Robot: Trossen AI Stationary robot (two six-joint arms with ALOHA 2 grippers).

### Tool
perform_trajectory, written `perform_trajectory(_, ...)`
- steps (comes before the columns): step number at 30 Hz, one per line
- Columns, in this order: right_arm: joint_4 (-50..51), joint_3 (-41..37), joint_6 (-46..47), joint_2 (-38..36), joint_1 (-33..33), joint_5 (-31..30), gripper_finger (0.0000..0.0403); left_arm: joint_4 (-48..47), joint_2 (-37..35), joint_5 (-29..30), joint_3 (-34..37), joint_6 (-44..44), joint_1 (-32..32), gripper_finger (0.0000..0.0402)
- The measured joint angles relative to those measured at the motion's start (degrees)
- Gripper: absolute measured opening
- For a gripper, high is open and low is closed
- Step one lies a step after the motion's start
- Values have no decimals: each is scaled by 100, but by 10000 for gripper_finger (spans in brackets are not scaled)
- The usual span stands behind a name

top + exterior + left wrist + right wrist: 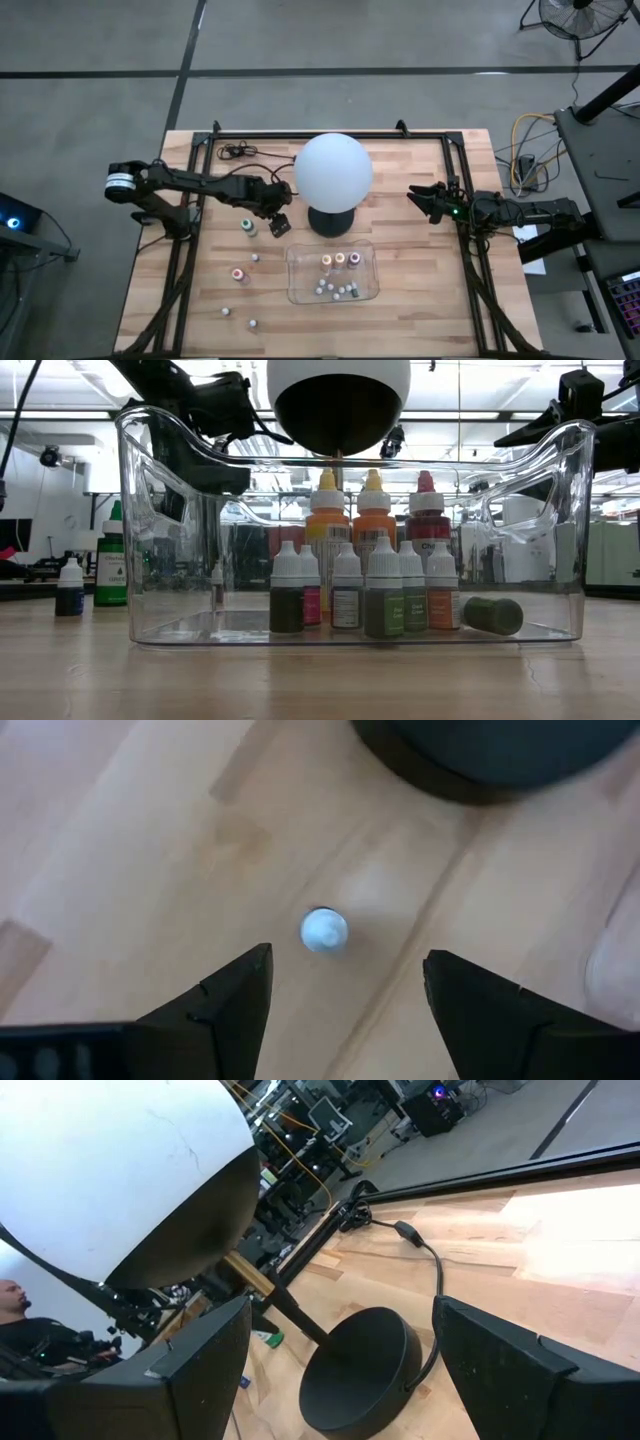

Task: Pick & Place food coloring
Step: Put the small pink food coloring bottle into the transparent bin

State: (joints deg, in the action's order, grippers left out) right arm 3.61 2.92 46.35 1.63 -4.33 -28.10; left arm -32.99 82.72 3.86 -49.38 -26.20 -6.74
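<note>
Clear tray of food coloring, both tools open, empty.

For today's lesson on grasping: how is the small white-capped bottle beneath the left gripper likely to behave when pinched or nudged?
The small white-capped bottle is tiny beside the lamp base, so probably very light. It stands upright on a narrow foot, so a nudge may tip it. One bottle lying on its side in the clear tray suggests these bottles can roll.
</note>
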Motion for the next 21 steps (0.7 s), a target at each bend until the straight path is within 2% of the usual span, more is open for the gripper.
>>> perform_trajectory(9, -1, 0, 1, 0, -1, 0, 302, 199, 0, 54, 98, 1667, 65, 231)
perform_trajectory(14, -2, 0, 0, 0, 1, 0, 302, 561, 0, 68, 328, 1821, 69, 231)
perform_trajectory(21, -2, 0, 2, 0, -1, 0, 302, 922, 0, 416, 588, 2172, 102, 231)
